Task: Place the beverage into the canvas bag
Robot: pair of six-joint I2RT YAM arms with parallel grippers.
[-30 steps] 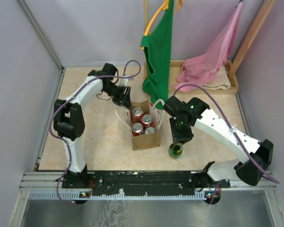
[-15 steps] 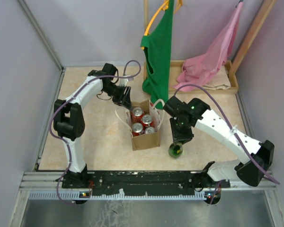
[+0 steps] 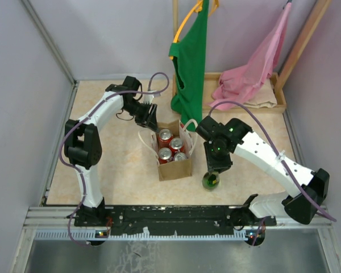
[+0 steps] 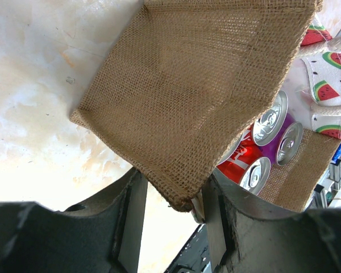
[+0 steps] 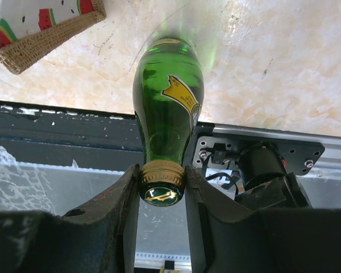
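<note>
The canvas bag sits in the middle of the top view, mouth up, with four cans standing packed inside it. Their silver tops fill most of the opening. Through my left camera the cans show red and purple sides at the right of the frame. The bag there is a coarse tan weave, with a white watermelon-print panel at the far right.

My left claw is at the bag's upper-left edge. Seen from the wrist, the left claw stands about half open. The bag's woven corner hangs down between the fingers and touches the right one. I cannot tell whether it is truly pinched.

My right claw is just right of the bag in the top view. It is closed tight on the gold cap of the beverage, a smooth green glass bottle with a yellow label. In the right wrist view the right claw grips the cap at bottom centre. The bottle runs up from it, and a bag corner shows at the upper left.

The table is a pale marbled slab. A narrow bare strip separates the bottle from the bag. The black rail lies close below the bottle, and wider bare room lies to the left of the bag.
</note>
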